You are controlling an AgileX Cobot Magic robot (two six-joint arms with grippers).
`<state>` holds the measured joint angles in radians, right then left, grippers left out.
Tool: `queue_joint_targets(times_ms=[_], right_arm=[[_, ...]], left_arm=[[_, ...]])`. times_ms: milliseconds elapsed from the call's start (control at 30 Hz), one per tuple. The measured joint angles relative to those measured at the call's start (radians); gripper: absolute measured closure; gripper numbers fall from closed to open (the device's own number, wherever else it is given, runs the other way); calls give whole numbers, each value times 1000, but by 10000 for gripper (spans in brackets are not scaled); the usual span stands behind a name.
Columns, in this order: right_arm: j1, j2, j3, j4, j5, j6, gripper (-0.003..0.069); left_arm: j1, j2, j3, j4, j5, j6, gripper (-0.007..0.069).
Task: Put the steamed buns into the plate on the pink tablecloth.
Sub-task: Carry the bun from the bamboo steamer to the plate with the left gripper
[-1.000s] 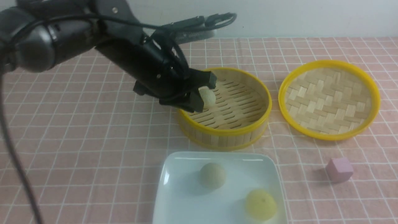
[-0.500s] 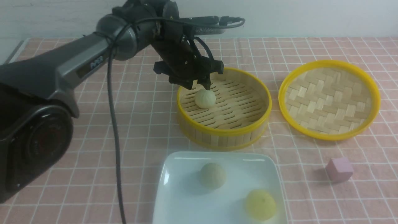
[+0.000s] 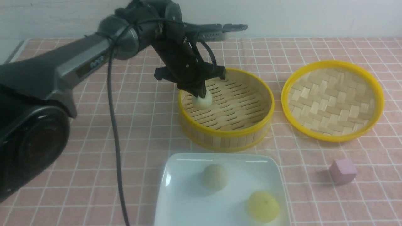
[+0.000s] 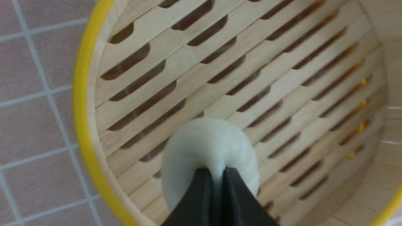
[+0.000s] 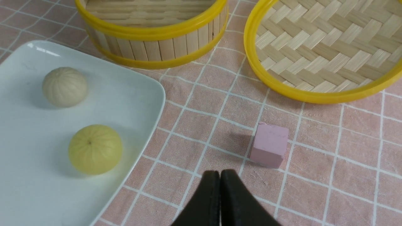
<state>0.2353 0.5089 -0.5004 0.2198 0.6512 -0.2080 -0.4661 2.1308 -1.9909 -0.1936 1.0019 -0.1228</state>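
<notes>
A pale beige steamed bun [image 3: 203,101] lies in the bamboo steamer basket [image 3: 226,133] on the pink tablecloth [image 3: 94,141]. My left gripper [image 3: 201,93] reaches down into the basket and is shut on this bun. In the left wrist view its jaws [image 4: 216,171] pinch the top of the bun [image 4: 207,141], which dents between them. The white plate [image 3: 176,166] in front holds one beige bun [image 3: 214,177] and one yellow-green bun [image 3: 263,206]. My right gripper [image 5: 220,175] is shut and empty, above the cloth beside the plate [image 5: 31,188].
The woven yellow-rimmed lid [image 3: 333,100] lies upside down to the right of the basket. A small pink cube [image 3: 343,171] sits on the cloth in front of the lid, close to my right gripper. The basket's raised wall surrounds my left gripper.
My left arm swung over the basket's left part, came down onto the bun and closed on it. The two buns on the plate have not moved.
</notes>
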Motion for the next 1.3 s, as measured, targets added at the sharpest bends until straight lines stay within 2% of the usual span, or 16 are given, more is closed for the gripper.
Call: queue_joint_targets(times_ms=[233,300,400,500,567,667,767,800,933,1033,1133,1300], right_arm=[[0,0,0,0,0,2,621],[0,0,0,0,0,2,619],[0,0,0,0,-2,2,615],[0,0,0,0,-2,3,610],[0,0,0,0,-2,3,606],[0,0,0,0,-2,3,601],[0,0,0,0,-2,3,600],[0,0,0,3,-2,3,596],[0,0,0,12,-2,3,589],[0,0,0,12,-2,3,585],[0,0,0,15,-2,3,582],[0,-30,-46,59,126,3,579]], left_arm=[[-1,-338,-4,164,217,4,599],[-1,-398,24,186,233,4,599],[-1,-505,153,194,239,-1,599],[-10,-597,386,161,239,-29,599],[-33,-642,580,119,191,-44,599],[-92,-669,798,39,23,-49,598],[-132,-662,891,2,-84,-51,594],[-168,-649,953,-11,-173,-51,592],[-203,-603,998,-19,-270,-51,573],[-225,-566,1000,-24,-320,-51,527],[-236,-529,1000,-37,-345,-57,447],[-238,-518,969,-45,-340,-110,293]])
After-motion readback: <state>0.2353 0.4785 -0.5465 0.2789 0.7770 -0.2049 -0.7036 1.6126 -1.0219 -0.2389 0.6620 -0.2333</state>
